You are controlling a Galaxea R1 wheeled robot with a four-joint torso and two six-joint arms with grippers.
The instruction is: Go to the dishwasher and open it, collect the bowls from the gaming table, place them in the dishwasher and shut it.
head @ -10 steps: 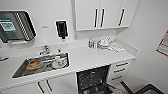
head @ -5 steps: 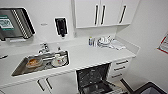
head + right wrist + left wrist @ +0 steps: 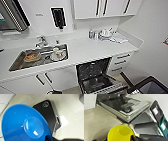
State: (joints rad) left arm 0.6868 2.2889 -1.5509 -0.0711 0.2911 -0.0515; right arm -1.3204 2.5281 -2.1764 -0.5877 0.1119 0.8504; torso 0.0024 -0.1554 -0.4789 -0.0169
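The dishwasher (image 3: 96, 73) stands open under the white counter, with its door (image 3: 105, 86) folded down and the dark inside showing. In the left wrist view the lowered door (image 3: 121, 107) lies just beyond a yellow bowl (image 3: 120, 134), and my left gripper (image 3: 132, 137) is shut on that bowl's rim. A blue bowl (image 3: 23, 122) hangs over the pale floor in the right wrist view, with my right gripper (image 3: 48, 137) shut on its edge.
A steel sink (image 3: 40, 57) with dishes in it is set in the counter (image 3: 95, 48) left of the dishwasher. Bottles and crockery (image 3: 106, 33) stand at the back right. White drawers (image 3: 121, 62) flank the dishwasher's right side, and a wall closes the right.
The whole head picture has shifted a little, so the camera has moved. The dishwasher stays open, and the things on the counter have not moved.
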